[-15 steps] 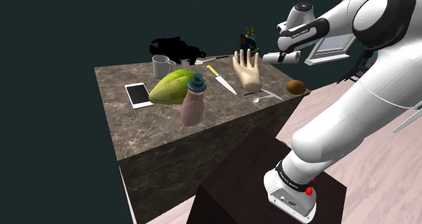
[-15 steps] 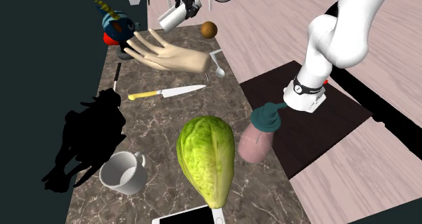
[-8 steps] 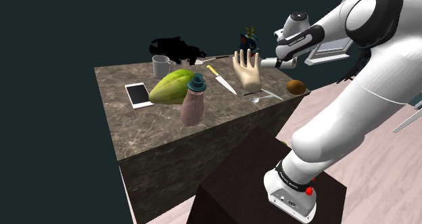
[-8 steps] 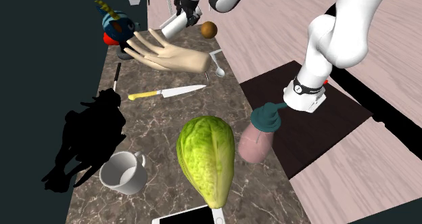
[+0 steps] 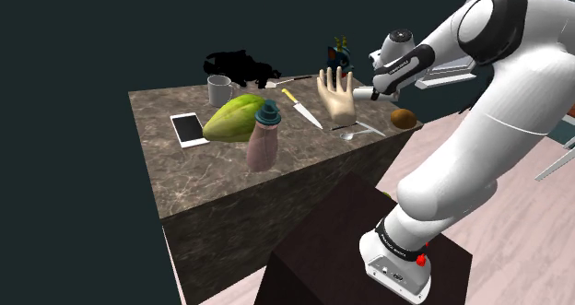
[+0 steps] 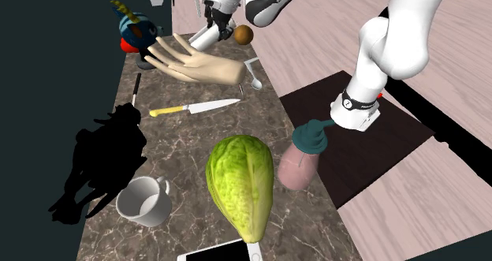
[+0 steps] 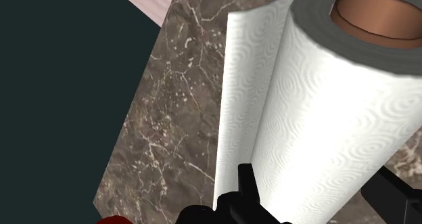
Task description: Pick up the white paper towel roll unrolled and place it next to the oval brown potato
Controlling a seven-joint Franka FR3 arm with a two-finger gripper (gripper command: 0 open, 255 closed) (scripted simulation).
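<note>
Looks to be midway: pick done, placing not yet. Holds the white paper towel roll (image 7: 318,107) in the gripper (image 7: 318,189), the two black fingers spread to the width of the roll's body and pressed against its embossed sides, clasping it rather than merely flanking it, with the brown cardboard core at the end turned away from the hand. Seems to keep the roll lifted off the marbled table (image 5: 203,179), tilted, over the far end by the fingertips of the beige model hand (image 6: 197,64); hard to say whether any edge of the roll (image 6: 201,37) touches that hand. Finds the oval brown potato (image 6: 243,34) at the table's corner on the shoulder view's right (image 5: 402,119), near the gripper (image 6: 213,23) but with a gap between potato and roll. Leaves, by this reading, a short move toward the potato, a lowering onto bare table just beside it without knocking it off the edge, and then a release
</note>
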